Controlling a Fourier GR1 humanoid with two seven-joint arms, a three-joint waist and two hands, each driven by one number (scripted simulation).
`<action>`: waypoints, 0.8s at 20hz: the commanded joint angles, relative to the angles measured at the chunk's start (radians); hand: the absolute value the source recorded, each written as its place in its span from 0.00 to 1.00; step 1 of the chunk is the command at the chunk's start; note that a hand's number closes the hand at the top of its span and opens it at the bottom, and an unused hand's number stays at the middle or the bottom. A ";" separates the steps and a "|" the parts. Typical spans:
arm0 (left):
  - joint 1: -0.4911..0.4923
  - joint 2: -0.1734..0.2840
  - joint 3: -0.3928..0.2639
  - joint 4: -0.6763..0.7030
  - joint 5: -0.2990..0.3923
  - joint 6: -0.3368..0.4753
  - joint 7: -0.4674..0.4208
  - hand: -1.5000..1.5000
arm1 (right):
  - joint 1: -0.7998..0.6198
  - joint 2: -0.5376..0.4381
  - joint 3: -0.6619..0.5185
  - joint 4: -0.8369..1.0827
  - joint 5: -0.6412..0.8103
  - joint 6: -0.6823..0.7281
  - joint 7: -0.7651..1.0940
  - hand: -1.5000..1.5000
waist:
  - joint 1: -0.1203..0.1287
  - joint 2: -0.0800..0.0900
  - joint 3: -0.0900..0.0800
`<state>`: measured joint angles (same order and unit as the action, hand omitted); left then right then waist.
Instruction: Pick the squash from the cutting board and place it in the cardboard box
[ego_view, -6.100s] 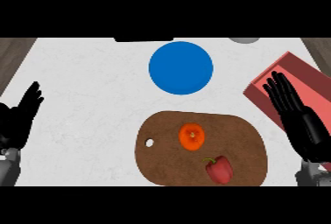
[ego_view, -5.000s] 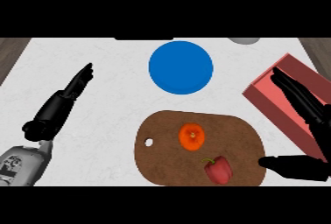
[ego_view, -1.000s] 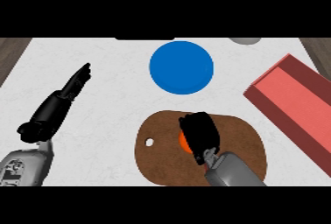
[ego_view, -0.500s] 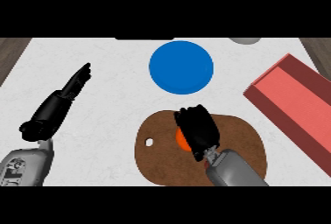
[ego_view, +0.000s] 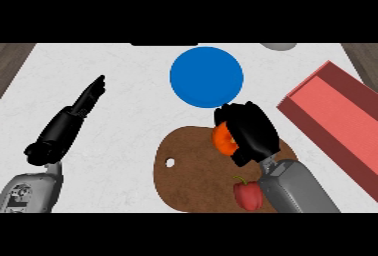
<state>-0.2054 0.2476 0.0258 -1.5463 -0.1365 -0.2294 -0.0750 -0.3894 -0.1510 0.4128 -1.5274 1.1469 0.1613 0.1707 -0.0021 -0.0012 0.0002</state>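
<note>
The orange squash (ego_view: 222, 139) shows at the far edge of the brown cutting board (ego_view: 191, 175). My right hand (ego_view: 249, 131) is curled round it and hides most of it; whether it still touches the board I cannot tell. The cardboard box (ego_view: 339, 120) looks red and lies slanted at the right side of the counter, to the right of that hand. My left hand (ego_view: 68, 123) stays open at the left, fingers straight and pointing away, holding nothing.
A red bell pepper (ego_view: 247, 194) lies on the near part of the cutting board beside my right forearm. A blue plate (ego_view: 206, 76) sits just beyond the board. A grey object (ego_view: 278, 46) shows at the counter's far edge.
My right hand has moved from the board's middle toward its far edge with the squash in its curled fingers. The left hand has not moved.
</note>
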 joint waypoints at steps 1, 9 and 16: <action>-0.002 -0.018 -0.006 0.007 -0.005 0.004 0.020 0.50 | -0.009 -0.023 -0.014 -0.222 0.007 0.101 0.055 1.00 | -0.009 -0.004 -0.001; 0.010 0.017 0.032 0.025 0.007 -0.019 -0.021 0.50 | -0.056 0.019 -0.314 -0.391 -0.071 0.095 0.261 1.00 | -0.015 -0.004 -0.001; 0.000 -0.011 -0.001 -0.055 0.004 -0.021 0.043 0.50 | -0.129 -0.070 -0.581 -0.298 -0.151 0.063 0.279 1.00 | 0.004 0.000 0.000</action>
<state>-0.2102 0.2430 0.0370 -1.5536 -0.1400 -0.2381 -0.0650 -0.4793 -0.1762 -0.0330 -1.8493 1.0473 0.2231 0.4363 -0.0045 -0.0015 0.0000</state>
